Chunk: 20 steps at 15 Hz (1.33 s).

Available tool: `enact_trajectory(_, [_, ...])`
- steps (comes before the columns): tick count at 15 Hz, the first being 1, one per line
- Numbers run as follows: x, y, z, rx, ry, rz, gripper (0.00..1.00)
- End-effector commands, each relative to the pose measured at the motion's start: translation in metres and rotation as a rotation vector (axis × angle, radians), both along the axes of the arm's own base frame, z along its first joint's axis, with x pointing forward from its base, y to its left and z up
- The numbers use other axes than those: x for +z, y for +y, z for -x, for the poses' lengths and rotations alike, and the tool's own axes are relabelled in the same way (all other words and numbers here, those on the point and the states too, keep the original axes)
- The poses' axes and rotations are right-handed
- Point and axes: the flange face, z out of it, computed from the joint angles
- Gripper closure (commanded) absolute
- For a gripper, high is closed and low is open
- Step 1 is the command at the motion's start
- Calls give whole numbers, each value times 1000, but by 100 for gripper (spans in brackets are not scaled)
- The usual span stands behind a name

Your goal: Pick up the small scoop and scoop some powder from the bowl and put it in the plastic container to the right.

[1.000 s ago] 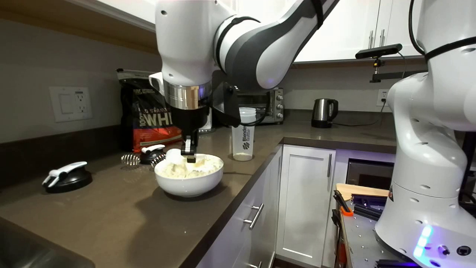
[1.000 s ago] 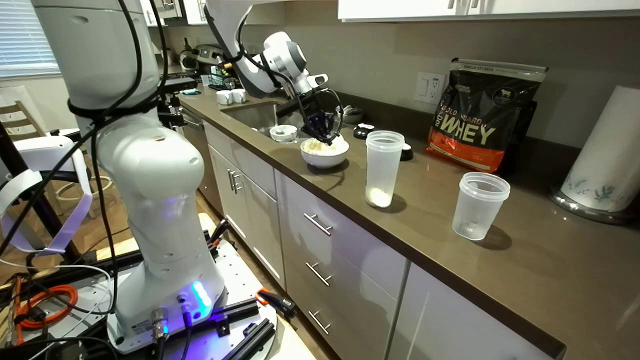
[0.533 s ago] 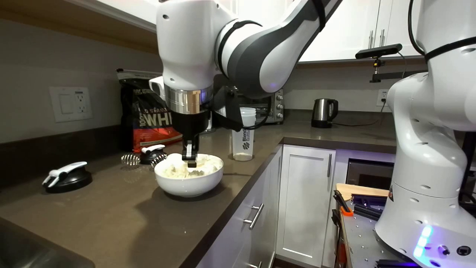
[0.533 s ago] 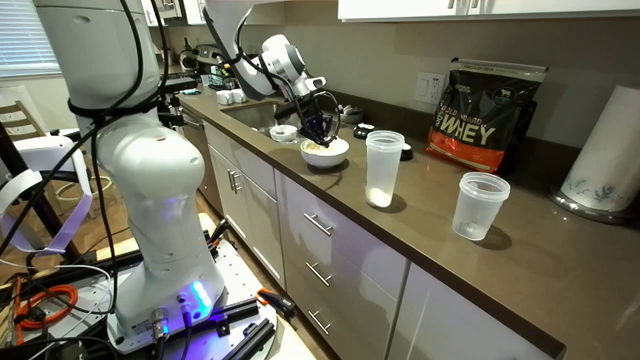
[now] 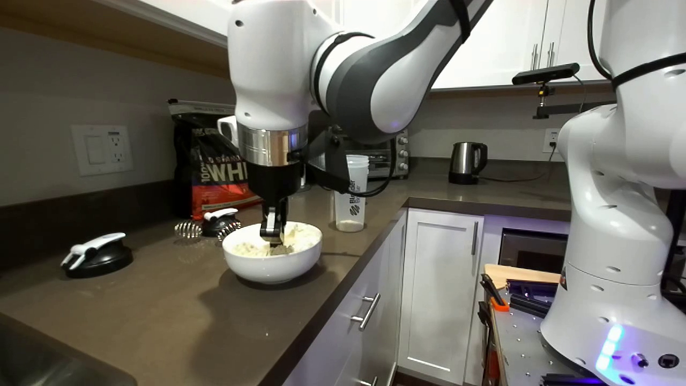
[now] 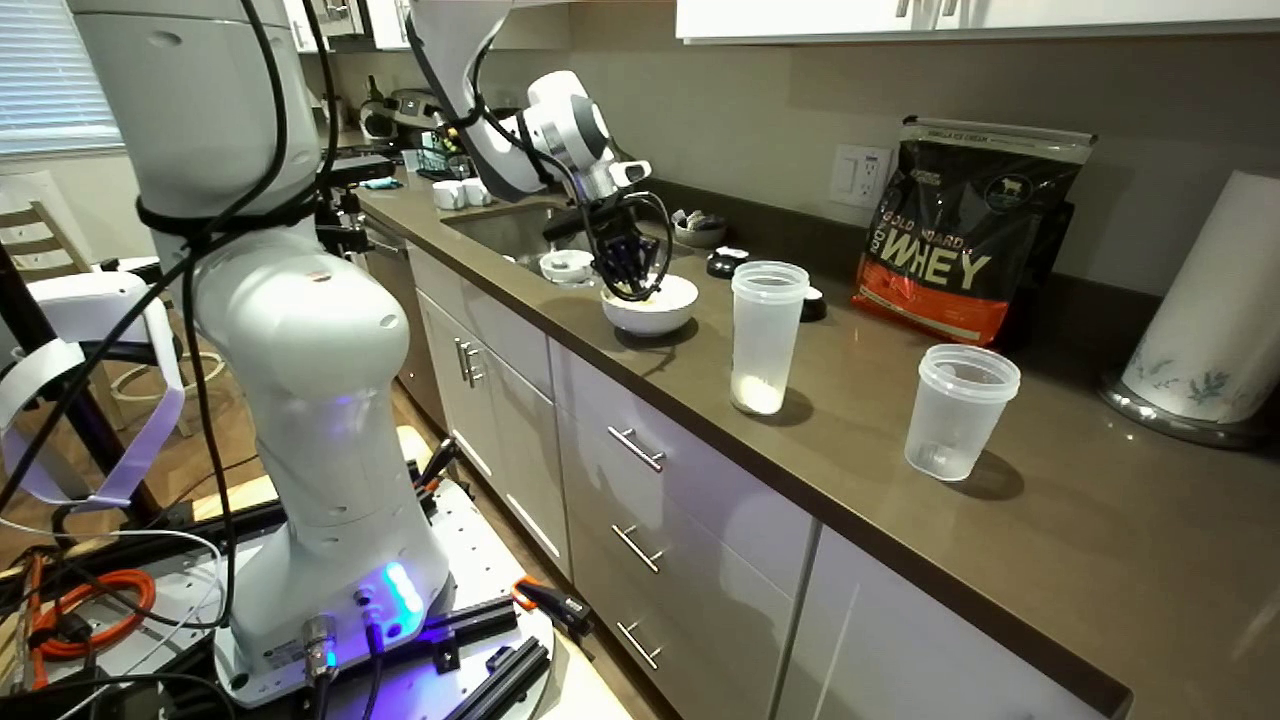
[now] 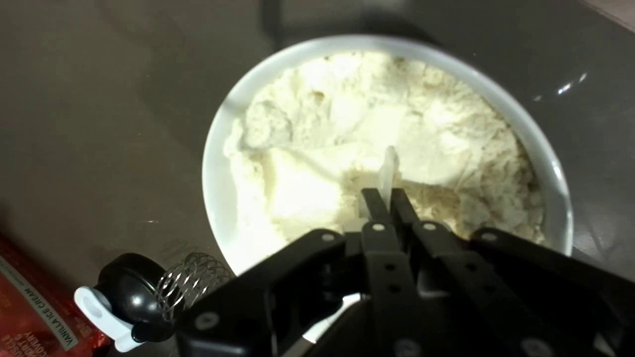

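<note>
Pincer (image 7: pixel 386 198) over bowl (image 5: pixel 273 269) of powder (image 7: pixel 421 109), gripping scoop (image 7: pixel 388 172); whisk (image 7: pixel 191 280) near it, lid (image 7: pixel 134 287), then bag (image 7: pixel 27 307) beyond; shaker (image 6: pixel 766 325) apart.

On the black-and-red whey bag (image 6: pixel 965 228) we read WHEY in an exterior view, VANILLA ICE CREAM and RECOVERY in the wrist view. On the clear plastic shaker cup (image 5: pixel 351 211) in an exterior view, we make out Blender, set sideways.

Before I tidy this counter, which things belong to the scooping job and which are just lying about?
For the job: scoop in the gripper, powder, white bowl, tall shaker cup (likely the target).

Lying about: whey bag, black lids, wire coils, paper-towel roll, kettle, shorter cup (apparently).
</note>
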Motion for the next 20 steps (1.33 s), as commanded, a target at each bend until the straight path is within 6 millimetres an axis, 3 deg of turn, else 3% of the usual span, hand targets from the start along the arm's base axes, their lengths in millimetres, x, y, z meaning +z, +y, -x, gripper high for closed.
enact_trajectory(1, [-1,-3,1,0,9,-10,97])
enact_trajectory(20, [21,-37,-16,2,-62,154,97])
